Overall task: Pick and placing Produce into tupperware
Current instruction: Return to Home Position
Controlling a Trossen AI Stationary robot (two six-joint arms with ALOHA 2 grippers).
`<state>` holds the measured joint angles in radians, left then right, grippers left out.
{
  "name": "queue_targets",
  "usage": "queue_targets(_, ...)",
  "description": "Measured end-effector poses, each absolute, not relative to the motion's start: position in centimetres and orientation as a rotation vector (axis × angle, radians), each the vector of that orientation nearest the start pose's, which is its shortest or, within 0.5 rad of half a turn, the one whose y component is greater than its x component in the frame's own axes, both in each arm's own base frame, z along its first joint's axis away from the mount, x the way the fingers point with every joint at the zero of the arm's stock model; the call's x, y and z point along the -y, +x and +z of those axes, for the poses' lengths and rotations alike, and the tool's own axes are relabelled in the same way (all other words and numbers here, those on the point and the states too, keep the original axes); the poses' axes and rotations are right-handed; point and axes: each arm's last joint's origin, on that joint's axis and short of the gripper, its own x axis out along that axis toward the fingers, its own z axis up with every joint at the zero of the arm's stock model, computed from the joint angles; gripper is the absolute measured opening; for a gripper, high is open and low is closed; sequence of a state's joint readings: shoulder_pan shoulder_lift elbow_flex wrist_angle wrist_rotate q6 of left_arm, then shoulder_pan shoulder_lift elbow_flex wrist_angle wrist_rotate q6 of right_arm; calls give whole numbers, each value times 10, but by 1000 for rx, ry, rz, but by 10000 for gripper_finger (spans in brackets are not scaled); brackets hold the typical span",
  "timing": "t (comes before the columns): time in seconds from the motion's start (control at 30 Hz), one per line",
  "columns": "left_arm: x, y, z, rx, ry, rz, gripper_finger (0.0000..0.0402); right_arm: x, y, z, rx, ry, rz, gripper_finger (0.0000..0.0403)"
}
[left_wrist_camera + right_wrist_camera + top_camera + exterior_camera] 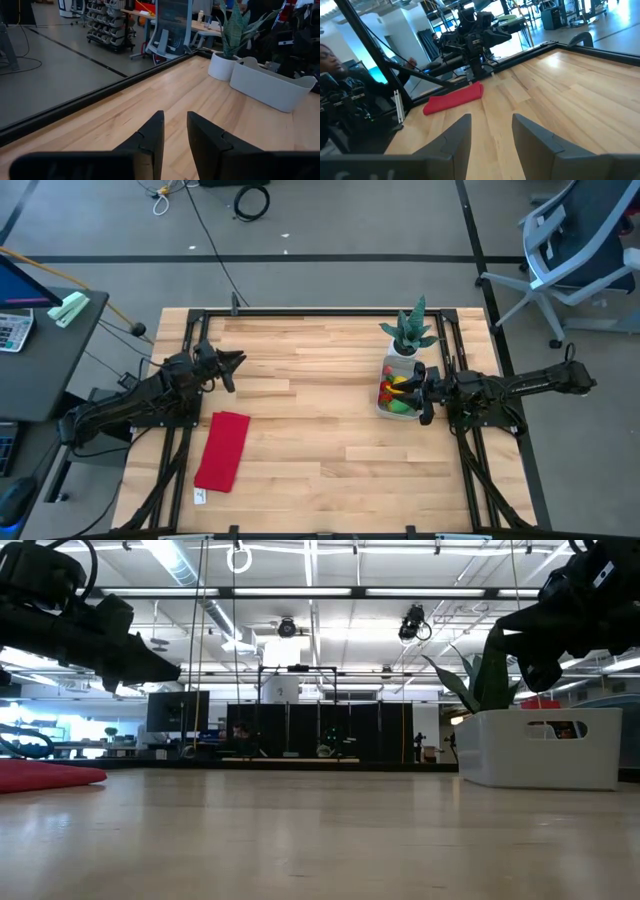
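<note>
Apparently translucent rounded tupperware [398,408], filled.

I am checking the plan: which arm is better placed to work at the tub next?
The right arm, probably. Its pincer is open and hangs at the tub holding the produce. The left pincer waits far across the table, near the red cloth.

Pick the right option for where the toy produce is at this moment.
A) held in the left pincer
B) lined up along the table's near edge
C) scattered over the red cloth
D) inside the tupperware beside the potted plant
D: the high view shows the colourful produce piled inside the tupperware next to the potted plant, with none on the red cloth.
</note>
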<state>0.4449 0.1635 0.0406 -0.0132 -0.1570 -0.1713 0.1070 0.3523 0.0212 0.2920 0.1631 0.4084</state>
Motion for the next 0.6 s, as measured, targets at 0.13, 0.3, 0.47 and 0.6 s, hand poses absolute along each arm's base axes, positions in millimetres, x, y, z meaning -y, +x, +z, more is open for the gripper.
queue_targets(0.13,-49,93,163,-85,-185,611,90,-8,119,168,-27,403,-63,151)
queue_targets(0.3,-49,93,163,-84,-185,611,82,-8,119,168,-27,403,-63,151)
queue_targets(0.47,-49,93,163,-83,-185,611,83,-8,119,168,-26,403,-63,151)
queue_targets(0.6,-49,93,163,-83,-185,611,89,-8,119,168,-26,403,-63,151)
